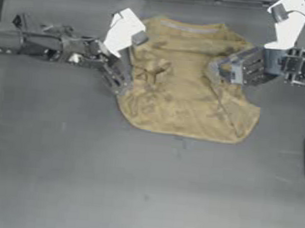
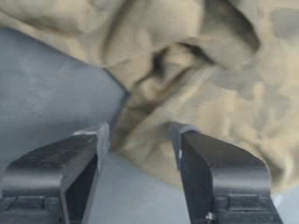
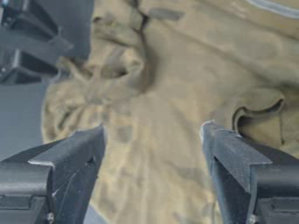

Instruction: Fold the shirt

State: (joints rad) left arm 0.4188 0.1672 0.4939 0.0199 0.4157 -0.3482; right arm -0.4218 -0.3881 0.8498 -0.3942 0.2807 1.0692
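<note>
Both grippers (open) over shirt (image 1: 184, 83)

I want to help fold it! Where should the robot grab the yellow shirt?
Probably the shirt by its bunched side edges: left gripper from the left, right gripper from the right. Both are open there, and the raised wrinkles give something to pinch.

Light even and diffuse, moderately bright; no strong direction apparent. Top view soft throughout, fine detail smeared; white mounts sit on the arm parts near the far edge of the table (image 1: 76, 179). Shadows faint, only shallow dark creases in the shirt (image 1: 184, 88) folds. Wrist views partly blurred; the near jaws are fairly sharp but the cloth texture is lost.
</note>
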